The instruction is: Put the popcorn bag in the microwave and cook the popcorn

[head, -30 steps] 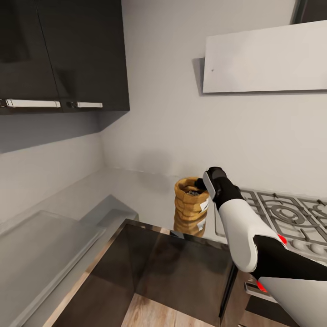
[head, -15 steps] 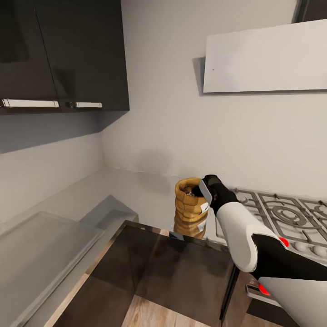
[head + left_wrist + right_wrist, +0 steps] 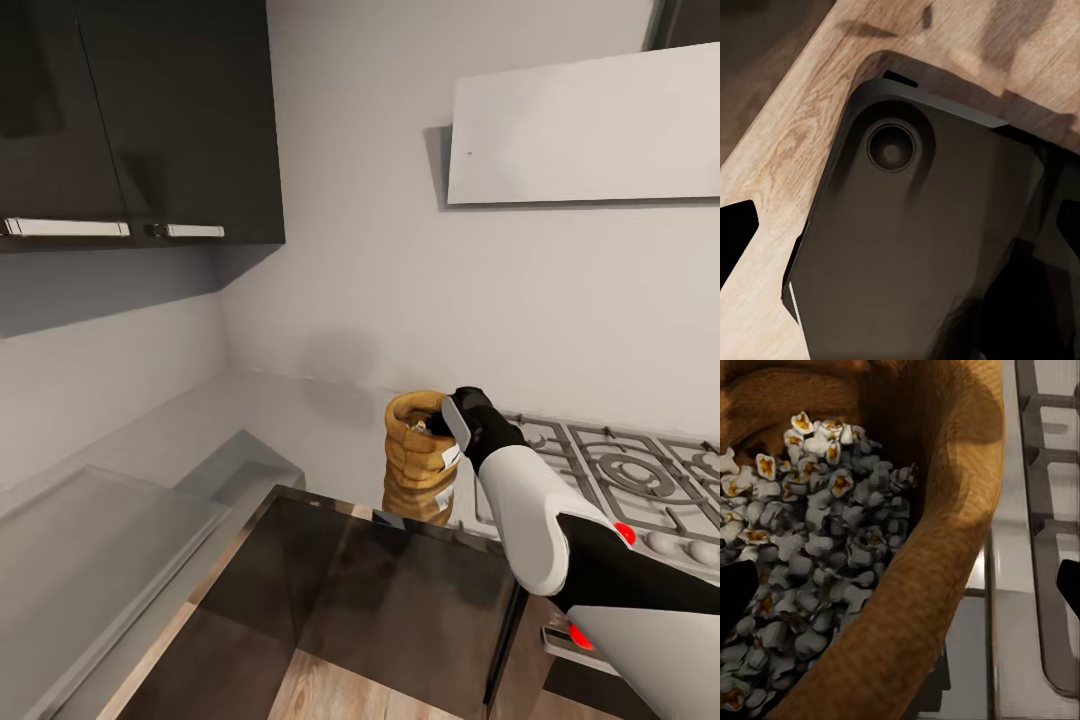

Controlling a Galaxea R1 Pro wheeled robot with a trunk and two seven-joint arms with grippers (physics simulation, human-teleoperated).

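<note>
Burlap popcorn bag (image 3: pixel 421 445) stood upright on the steel countertop (image 3: pixel 300 430), just left of the gas hob (image 3: pixel 620 470). Right gripper (image 3: pixel 440 418) straddled its rolled rim, jaws apart, nothing grasped. Popcorn (image 3: pixel 810 562) lay loose inside. Risk: a shallow pinch on soft fabric could tip the bag and spill it.

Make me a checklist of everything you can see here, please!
Surface: shiny grey countertop, carrying the bag.
Job's things: tan bag upright beside the hob; popcorn heaped inside.
Clutter: nothing seen.
Grippers: right tool at the bag's rim, one finger inside, one outside; grip not clear. Left tool: not judged.
Cables: nothing seen.
Surroundings: dark wall cabinets, pale hood, wood floor.
</note>
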